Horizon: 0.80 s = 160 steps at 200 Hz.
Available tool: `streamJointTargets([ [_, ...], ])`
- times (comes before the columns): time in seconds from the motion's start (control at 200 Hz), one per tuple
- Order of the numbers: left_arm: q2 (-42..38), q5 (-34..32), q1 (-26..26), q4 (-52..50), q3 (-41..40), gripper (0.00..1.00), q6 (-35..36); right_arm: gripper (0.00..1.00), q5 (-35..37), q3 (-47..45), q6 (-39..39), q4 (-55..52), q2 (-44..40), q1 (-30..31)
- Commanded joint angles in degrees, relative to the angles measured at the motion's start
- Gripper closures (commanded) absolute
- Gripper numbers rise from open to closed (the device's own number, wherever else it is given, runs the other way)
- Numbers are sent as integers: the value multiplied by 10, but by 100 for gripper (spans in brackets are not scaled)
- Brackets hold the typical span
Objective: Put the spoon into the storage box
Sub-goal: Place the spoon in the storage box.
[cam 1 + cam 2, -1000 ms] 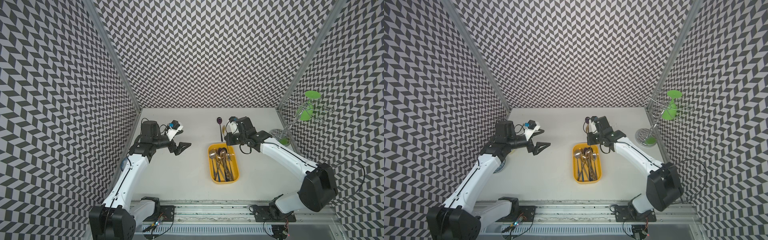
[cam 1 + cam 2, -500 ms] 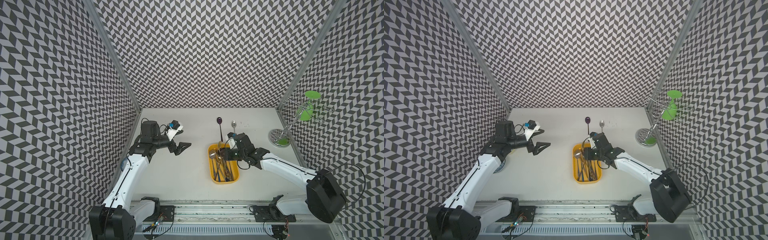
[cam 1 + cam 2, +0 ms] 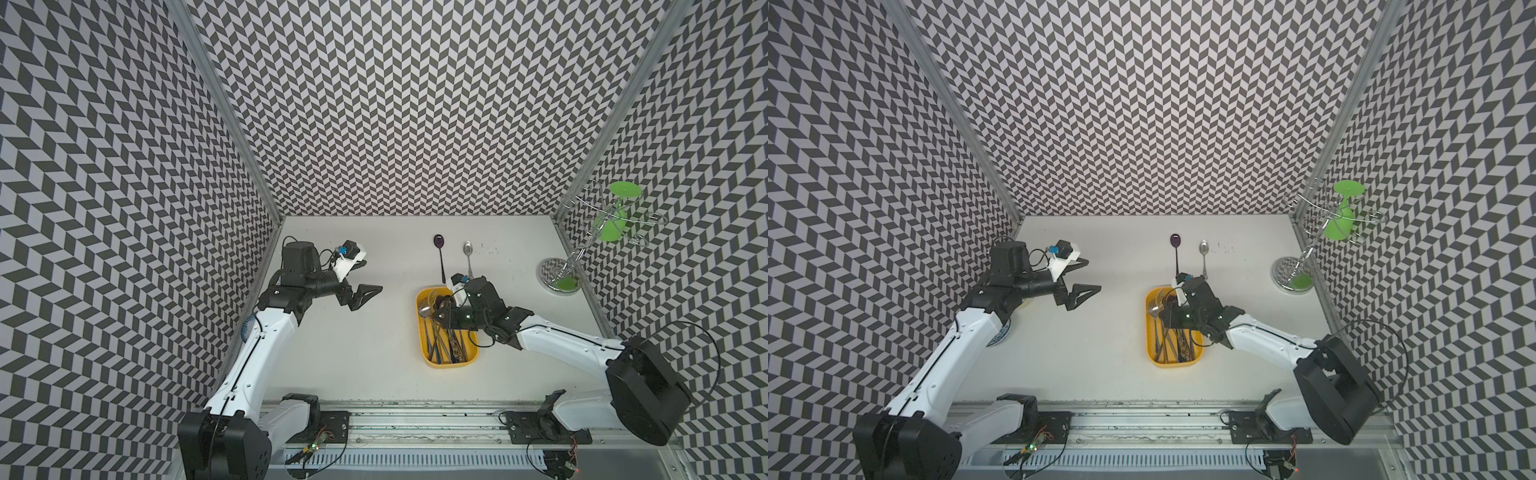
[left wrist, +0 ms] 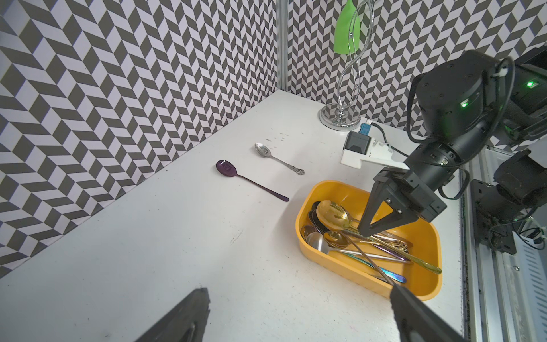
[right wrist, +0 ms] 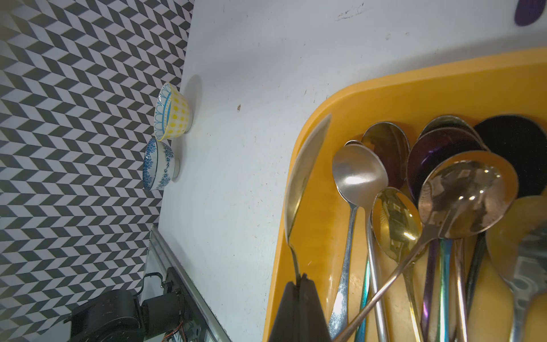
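Right wrist view: the right tool [image 5: 299,285] is pinched shut on the neck of a pale gold spoon [image 5: 307,177], held on edge right along the left wall of the storage box [image 5: 414,94]. This looks like the drop-off to me. Next it wants the jaws letting go.

Left wrist view: the spoon's bowl faces this way, hanging over the heaped spoons [image 4: 334,238] inside the box, near its far end.

Top views: the spoon's length runs along the box's long side, bowl toward the far end, handle hidden back under the tool. The left tool [image 3: 365,277] hangs spread wide and empty, well apart on the box's left. A purple spoon [image 3: 437,240] and a silver spoon [image 3: 468,248] lie on the bench [image 3: 374,353] just beyond the box's far end, both pointing the same way.
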Motion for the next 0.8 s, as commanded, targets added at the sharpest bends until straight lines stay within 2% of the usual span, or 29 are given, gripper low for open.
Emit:
streamJointTargets([
  [0.0,-6,10,2,-8,11,1,3,91,3,8,8,33,9,5],
  [0.15,-8,13,2,3,2,1,2,70,39,28,-7,9,-7,4],
  [0.516,-10,13,3,-7,11,1,3,48,196,146,-105,-111,-16,-18],
  [0.681,-10,10,3,-13,15,1,3,35,232,203,-166,-167,5,-38],
  [0.796,-14,12,3,-5,8,1,4,30,232,213,-177,-169,2,-53],
])
